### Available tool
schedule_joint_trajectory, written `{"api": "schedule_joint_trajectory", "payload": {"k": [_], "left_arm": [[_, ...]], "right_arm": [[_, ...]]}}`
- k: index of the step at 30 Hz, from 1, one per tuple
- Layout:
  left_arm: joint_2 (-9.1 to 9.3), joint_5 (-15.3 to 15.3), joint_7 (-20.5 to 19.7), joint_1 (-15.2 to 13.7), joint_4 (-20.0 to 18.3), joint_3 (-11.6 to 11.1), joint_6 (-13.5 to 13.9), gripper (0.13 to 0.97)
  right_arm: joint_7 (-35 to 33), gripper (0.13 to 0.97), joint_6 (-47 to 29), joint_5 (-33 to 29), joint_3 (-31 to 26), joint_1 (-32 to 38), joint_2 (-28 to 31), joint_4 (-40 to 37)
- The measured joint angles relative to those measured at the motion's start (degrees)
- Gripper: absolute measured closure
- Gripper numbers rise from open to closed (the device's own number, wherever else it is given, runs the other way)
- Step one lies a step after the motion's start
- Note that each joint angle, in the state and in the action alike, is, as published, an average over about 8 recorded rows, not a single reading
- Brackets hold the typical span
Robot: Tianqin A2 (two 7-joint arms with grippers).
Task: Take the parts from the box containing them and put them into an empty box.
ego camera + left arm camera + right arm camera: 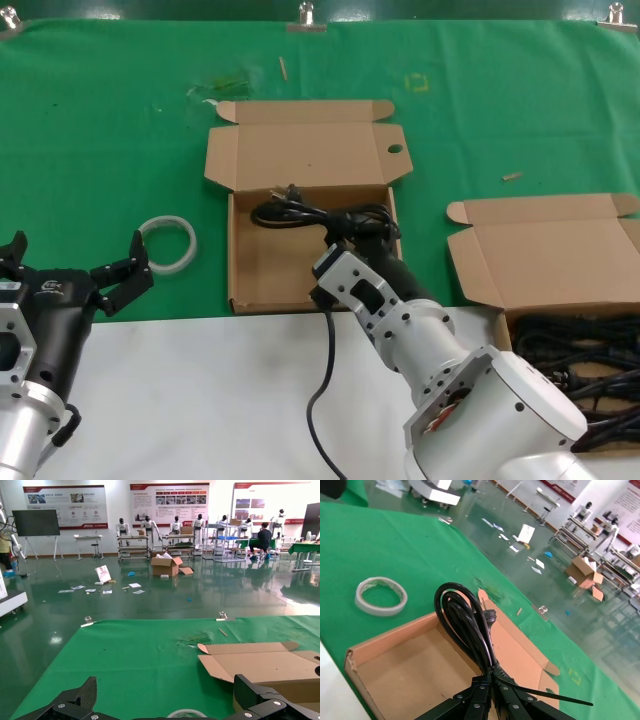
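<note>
Right gripper (pixel 362 232): reaches into the holed box (pixel 262 262), pinching a cord (pixel 470 625).
Left gripper (pixel 75 262): spread wide, raised.
Hidden: right fingertips.

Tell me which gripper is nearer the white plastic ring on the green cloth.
Left. The left gripper hovers open just beside the white plastic ring; the right gripper is farther off, over the holed-lid cardboard box, clamping a black power cord.

silver-white arm shells with screws – black claws (pixel 118 279), black cable trailing.
</note>
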Motion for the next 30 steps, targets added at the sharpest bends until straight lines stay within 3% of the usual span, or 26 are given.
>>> {"api": "schedule_joint_trajectory", "payload": {"k": [21,30], "left_arm": [[0.0,0.0,0.0,0.0,0.0,0.0,0.0,0.132],[0.0,0.0,0.0,0.0,0.0,0.0,0.0,0.132]], "right_arm": [[1.6,0.901,-0.9,0.0,0.5,0.0,0.0,-0.5],[1.6,0.784,-0.9,0.0,0.5,0.0,0.0,-0.5]]}}
